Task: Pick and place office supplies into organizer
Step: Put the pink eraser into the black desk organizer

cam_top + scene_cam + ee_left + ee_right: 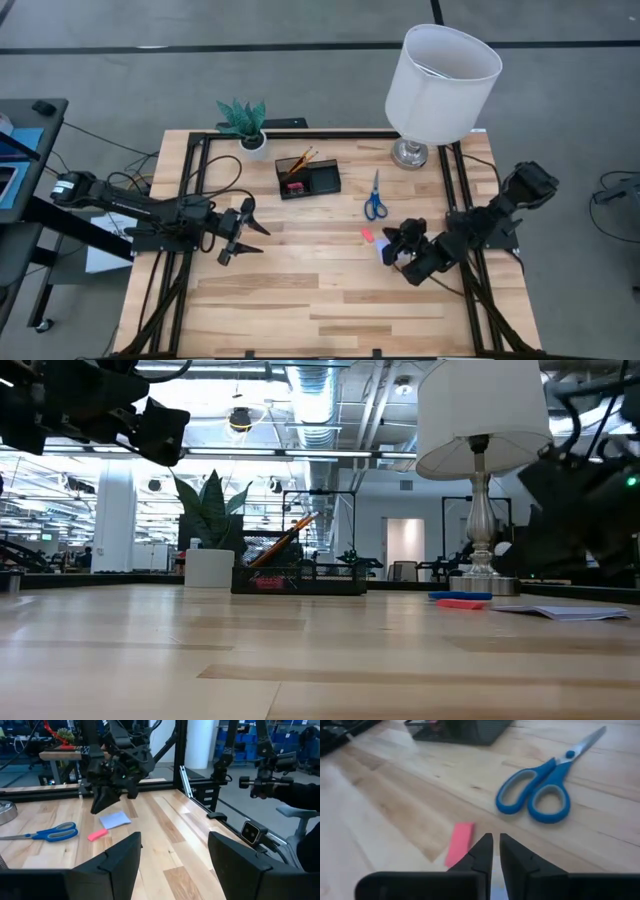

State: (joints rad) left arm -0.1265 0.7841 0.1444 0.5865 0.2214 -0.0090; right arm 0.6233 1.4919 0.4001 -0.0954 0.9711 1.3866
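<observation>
Pale blue square note pad (pixel 114 819) lies on the wooden tabletop (pixel 300 290) beside a small pink eraser (pixel 459 842), under the right gripper (pixel 495 842), fingers nearly together, holding nothing.

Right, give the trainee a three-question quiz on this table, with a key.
1. True or false: the blue-handled scissors are already in the black organizer.
2. What lies right beside the right gripper's fingertips?
A. pink eraser
B. white lamp
C. potted plant
3. Fill in: the left gripper's fingers stand ____, holding nothing.

Key: 1 false, they lie on the table to the organizer's right in the high view. 2 A. 3 open.
</observation>
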